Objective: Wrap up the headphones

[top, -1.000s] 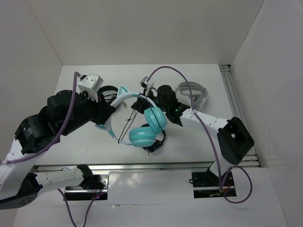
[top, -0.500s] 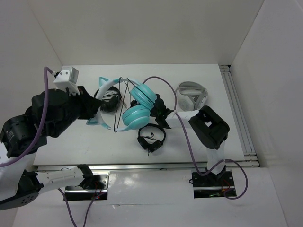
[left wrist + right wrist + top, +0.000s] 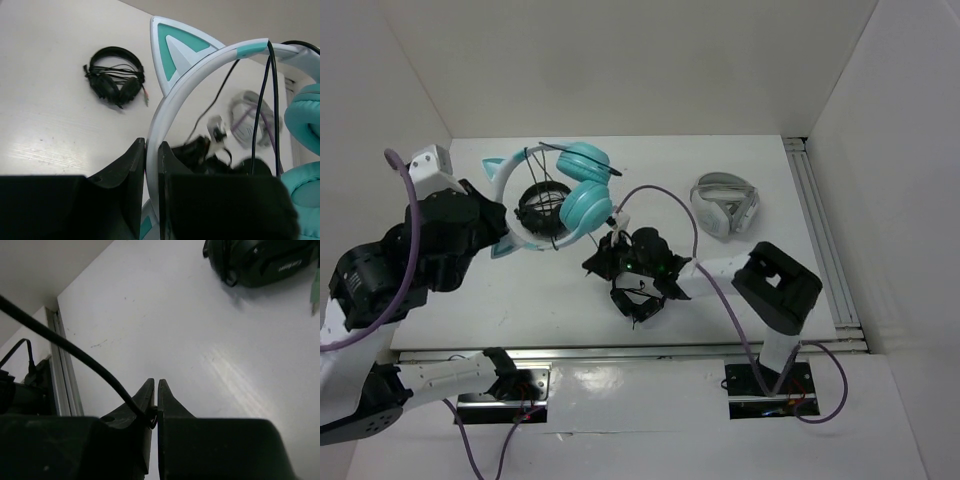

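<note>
The headphones [image 3: 582,205], teal with a pale cat-eared headband [image 3: 200,60], hang in the air over the back left of the table. My left gripper [image 3: 505,222] is shut on the headband, which is pinched between its jaws [image 3: 151,142]. The thin black cable [image 3: 262,100] crosses the headband in loops. My right gripper [image 3: 598,264] sits low in front of the earcups. It is shut on a strand of the cable [image 3: 90,362], which enters from the left and ends between the jaws [image 3: 156,385].
A small black headphone set [image 3: 116,82] lies on the table behind the raised headband. Another black set [image 3: 638,300] lies just under the right arm's wrist. White-grey headphones [image 3: 725,203] rest at the back right, near a metal rail [image 3: 820,230].
The left arm carried the headphones left and back. The right arm moved down to low in front of them, and its jaws closed on the cable.
</note>
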Tool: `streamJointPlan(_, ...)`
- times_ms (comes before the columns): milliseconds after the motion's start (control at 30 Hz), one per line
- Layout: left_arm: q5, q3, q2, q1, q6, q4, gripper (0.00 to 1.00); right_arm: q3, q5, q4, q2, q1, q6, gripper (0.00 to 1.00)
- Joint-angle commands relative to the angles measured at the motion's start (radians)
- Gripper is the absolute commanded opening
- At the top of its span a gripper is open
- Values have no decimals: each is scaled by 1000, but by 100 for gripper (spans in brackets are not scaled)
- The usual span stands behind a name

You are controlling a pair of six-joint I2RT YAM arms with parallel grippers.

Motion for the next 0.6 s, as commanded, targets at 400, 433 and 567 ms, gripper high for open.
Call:
streamJointPlan(400, -53, -130, 310, 314, 158, 352, 0, 90, 984, -795, -416, 628, -47, 0)
streamJointPlan(433, -41, -147, 321, 314, 190, 352, 0, 111, 1065, -875, -416, 651, -62, 0)
streamJointPlan(567, 34, -269, 331, 314, 241, 374, 0, 193, 1162, -989, -437, 660, -142, 0)
